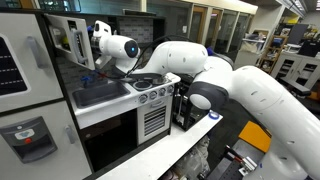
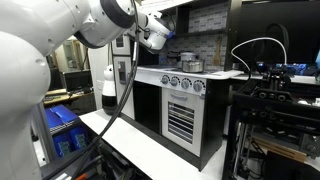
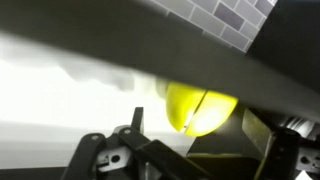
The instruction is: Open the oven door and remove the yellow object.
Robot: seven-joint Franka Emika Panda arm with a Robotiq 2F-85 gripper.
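The yellow object (image 3: 200, 108), a smooth bright ball, lies inside the white toy oven in the wrist view. A dark edge crosses above it. My gripper (image 3: 195, 116) is open, with one finger to the left of the ball and one to the right, not closed on it. In an exterior view my gripper (image 1: 88, 52) reaches into the upper left of the toy kitchen, beside the oven door (image 1: 62, 40), white-framed with a see-through window, which appears swung open. In the other one my gripper (image 2: 165, 36) is above the counter; the ball is hidden in that view.
The toy kitchen has a sink (image 1: 95, 95), a row of knobs (image 2: 185, 84) and a larger white oven door (image 1: 110, 140) with dark slats below. A pot (image 2: 190, 64) stands on the stove. Blue bins (image 2: 60, 125) sit beside the white table edge (image 2: 140, 150).
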